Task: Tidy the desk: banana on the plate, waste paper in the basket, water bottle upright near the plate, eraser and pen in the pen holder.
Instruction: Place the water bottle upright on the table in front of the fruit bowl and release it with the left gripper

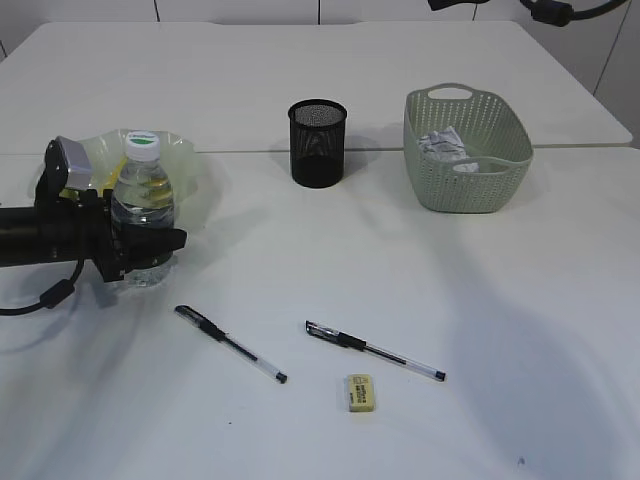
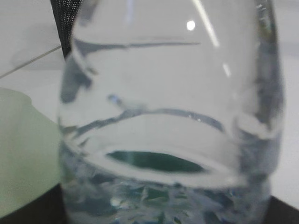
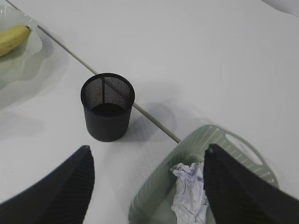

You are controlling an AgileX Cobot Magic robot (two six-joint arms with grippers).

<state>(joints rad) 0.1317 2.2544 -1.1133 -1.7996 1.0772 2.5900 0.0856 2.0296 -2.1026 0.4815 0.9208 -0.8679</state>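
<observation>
The white counter (image 1: 450, 270) is made of two tops pushed together, with a thin seam (image 1: 240, 151) running straight across where they meet. Behind its far edge stands a pale panelled wall (image 1: 240, 9), and a small dark speck (image 1: 520, 461) marks the near right corner.

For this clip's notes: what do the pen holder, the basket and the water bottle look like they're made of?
Pen holder: probably metal mesh, matte black; fine see-through weave in the right wrist view.
Basket: likely moulded plastic, pale green, matte; regular perforated walls and cut-out handles.
Water bottle: clear thin plastic, glossy; highlights and distorted see-through in the left wrist view, white cap.
</observation>
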